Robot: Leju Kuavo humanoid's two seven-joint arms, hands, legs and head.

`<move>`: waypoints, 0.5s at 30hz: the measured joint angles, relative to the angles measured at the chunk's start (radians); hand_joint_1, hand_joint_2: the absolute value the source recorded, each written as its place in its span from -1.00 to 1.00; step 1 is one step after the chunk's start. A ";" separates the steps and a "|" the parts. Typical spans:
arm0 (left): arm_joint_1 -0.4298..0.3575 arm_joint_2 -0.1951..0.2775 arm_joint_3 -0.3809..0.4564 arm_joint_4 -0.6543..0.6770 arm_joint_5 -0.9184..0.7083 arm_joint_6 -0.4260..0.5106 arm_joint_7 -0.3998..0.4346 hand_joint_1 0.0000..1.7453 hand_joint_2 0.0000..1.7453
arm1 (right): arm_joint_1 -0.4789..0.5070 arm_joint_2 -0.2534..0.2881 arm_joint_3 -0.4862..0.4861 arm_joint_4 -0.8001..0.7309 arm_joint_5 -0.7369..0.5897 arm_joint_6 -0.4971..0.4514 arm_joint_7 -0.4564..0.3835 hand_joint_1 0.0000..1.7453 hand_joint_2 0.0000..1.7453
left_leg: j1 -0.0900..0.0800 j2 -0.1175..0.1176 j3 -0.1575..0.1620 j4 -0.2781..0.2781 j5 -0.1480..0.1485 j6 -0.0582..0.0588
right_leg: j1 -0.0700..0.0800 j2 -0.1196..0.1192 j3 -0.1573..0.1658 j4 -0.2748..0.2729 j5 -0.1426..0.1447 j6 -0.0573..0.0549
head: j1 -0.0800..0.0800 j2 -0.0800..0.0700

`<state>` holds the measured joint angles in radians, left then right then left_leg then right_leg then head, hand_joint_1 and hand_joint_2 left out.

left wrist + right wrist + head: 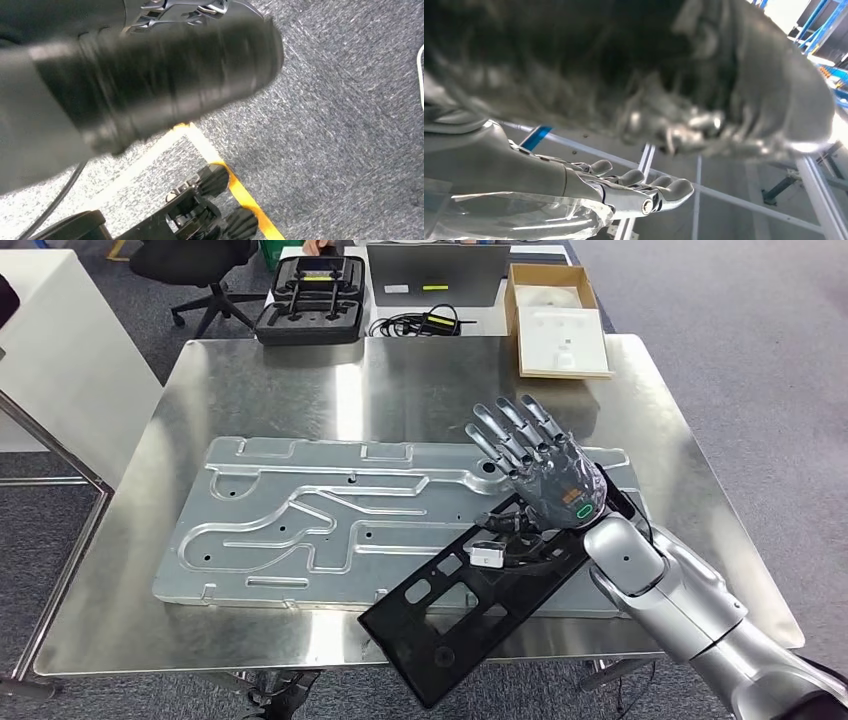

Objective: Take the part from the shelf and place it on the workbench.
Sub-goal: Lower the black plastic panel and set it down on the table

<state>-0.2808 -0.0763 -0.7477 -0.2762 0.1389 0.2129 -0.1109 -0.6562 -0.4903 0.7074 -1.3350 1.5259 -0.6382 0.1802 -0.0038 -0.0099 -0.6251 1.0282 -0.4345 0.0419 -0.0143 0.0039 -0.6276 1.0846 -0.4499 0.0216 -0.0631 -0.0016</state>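
— Right arm (pixel 690 610) comes in closest, silver, reaching up over the near edge of the surface (pixel 400 390). See the right hand (pixel 540 465)?

— Yes. Fingers straight and spread apart, palm down, nothing in it. From the wrist view the fingers (pixel 664 192) look stretched out flat too, though the rest there is a blur.

— And the part (pixel 480 590)?

— Black flat frame with cut-outs, lying just under and behind the hand, toward the wrist. Its far end rests on the metal plate (pixel 330 525); its near corner sticks out past the edge of the surface, beside the forearm. The hand is above it, and I can't tell if the heel of the palm touches it.

— The plate itself?

— Big grey stamped sheet with grooves, lying flat, spreading out to the left of the hand and under it.

— Anything past the fingertips?

— Well beyond them, a cardboard box (pixel 558 320) with a white insert. Further left of that, a grey panel (pixel 435 272) standing up, a coil of cable (pixel 415 323), and a black tray (pixel 310 302).

— The left hand?

— The left wrist view is smeared dark shapes over grey carpet (pixel 340 125) with a yellow tape line (pixel 240 190). I can't tell how that hand is set.
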 joint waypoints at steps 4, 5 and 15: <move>0.000 0.000 0.000 0.000 0.000 -0.002 0.001 -1.00 -1.00 | 0.001 0.000 -0.006 -0.001 0.000 0.000 0.000 -1.00 -1.00 | -0.004 0.000 -0.006 0.003 -0.001 -0.017 | 0.001 0.002 0.018 -0.045 0.006 -0.014 | 0.000 0.000; 0.000 0.000 0.000 0.000 0.000 -0.003 0.001 -1.00 -1.00 | 0.001 0.000 -0.007 -0.001 0.000 0.001 0.000 -1.00 -1.00 | -0.004 0.000 -0.010 0.013 -0.008 -0.022 | -0.002 0.002 0.020 -0.047 0.008 -0.019 | -0.002 0.000; -0.002 0.003 0.000 0.000 -0.003 -0.016 0.010 -1.00 -1.00 | 0.011 0.000 -0.014 -0.021 0.002 0.025 0.012 -1.00 -1.00 | 0.013 0.002 -0.024 0.060 -0.016 -0.045 | -0.008 0.000 0.021 -0.043 0.010 -0.025 | -0.008 0.000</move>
<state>-0.2832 -0.0730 -0.7477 -0.2762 0.1357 0.1964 -0.1004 -0.6453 -0.4898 0.6930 -1.3557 1.5282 -0.6133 0.1918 0.0093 -0.0074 -0.6490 1.0884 -0.4502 -0.0036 -0.0223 0.0037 -0.6067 1.0414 -0.4395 -0.0038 -0.0716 -0.0015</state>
